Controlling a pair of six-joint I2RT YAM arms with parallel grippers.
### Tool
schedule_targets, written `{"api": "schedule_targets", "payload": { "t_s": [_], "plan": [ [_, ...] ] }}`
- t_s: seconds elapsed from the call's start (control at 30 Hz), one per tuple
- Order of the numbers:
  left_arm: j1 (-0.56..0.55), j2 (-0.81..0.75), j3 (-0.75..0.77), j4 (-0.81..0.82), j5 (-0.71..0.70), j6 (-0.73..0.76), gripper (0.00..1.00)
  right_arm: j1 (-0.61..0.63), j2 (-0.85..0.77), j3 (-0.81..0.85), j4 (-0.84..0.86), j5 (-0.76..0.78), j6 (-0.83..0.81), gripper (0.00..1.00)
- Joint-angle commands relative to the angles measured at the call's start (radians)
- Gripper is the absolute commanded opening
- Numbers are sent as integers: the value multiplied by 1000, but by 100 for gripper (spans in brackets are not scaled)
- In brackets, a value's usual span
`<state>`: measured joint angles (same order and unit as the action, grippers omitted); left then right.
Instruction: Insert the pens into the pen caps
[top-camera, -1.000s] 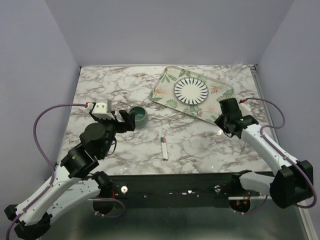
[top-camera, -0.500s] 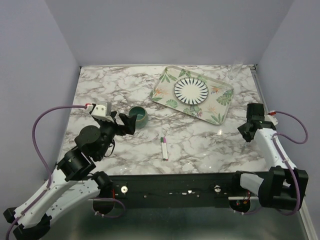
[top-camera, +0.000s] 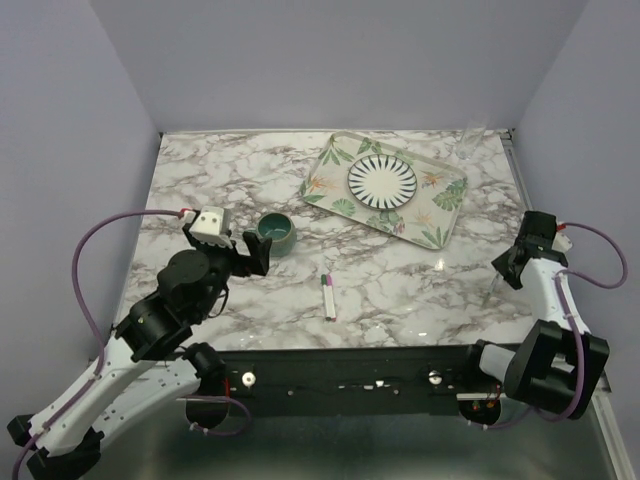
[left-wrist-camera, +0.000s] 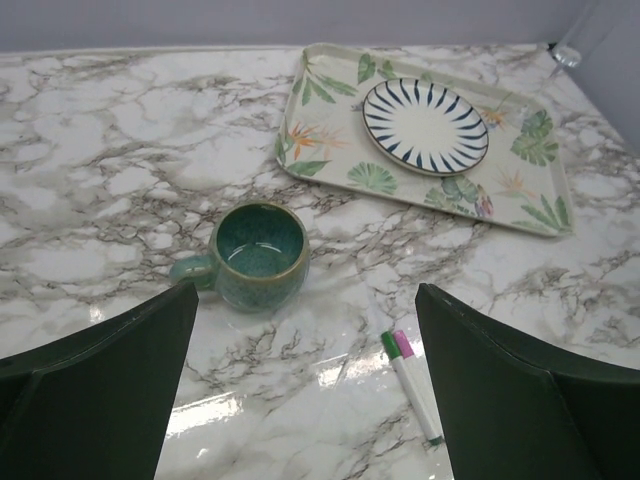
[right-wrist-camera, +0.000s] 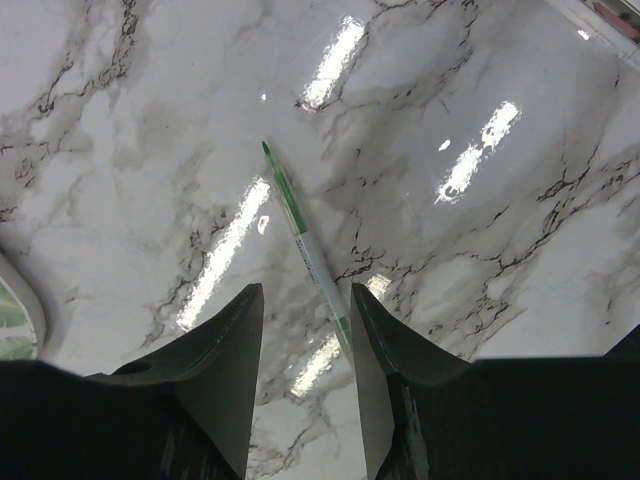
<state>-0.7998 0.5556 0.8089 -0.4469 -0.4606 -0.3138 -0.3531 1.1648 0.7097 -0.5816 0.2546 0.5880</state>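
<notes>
Two whitish pens lie side by side on the marble table near its middle. One has a green cap and the other a pink cap at the far end. My left gripper is open and empty, hovering left of them. A third thin white pen with a bare green tip lies on the table at the right. My right gripper is open above it, one finger on each side, not touching it. That gripper is near the table's right edge.
A green cup stands just beyond my left gripper and also shows in the left wrist view. A leaf-patterned tray holds a striped plate at the back. A clear glass stands in the far right corner.
My right arm has swung from beside the tray out to the right edge of the table. My left gripper has shifted slightly. The pens in the middle have not moved.
</notes>
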Motion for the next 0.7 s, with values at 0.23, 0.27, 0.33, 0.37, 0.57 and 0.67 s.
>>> {"api": "schedule_targets", "payload": {
  "t_s": [0.23, 0.27, 0.33, 0.37, 0.57, 0.67],
  "plan": [
    [-25, -72, -34, 39, -99, 31, 99, -47, 128, 8, 101, -173, -143, 45],
    [-30, -77, -37, 39, -104, 36, 99, -49, 143, 10, 106, -179, -145, 45],
    [-41, -88, -40, 42, -90, 45, 99, -47, 182, 14, 109, -180, -134, 44],
    [-42, -89, -46, 46, -86, 51, 99, -49, 223, 19, 103, -169, -132, 43],
    [-44, -102, -56, 56, -90, 58, 99, -49, 282, 48, 109, -135, -122, 40],
    [-42, -100, -59, 57, -90, 59, 99, -49, 344, 71, 106, -146, -117, 33]
  ]
}}
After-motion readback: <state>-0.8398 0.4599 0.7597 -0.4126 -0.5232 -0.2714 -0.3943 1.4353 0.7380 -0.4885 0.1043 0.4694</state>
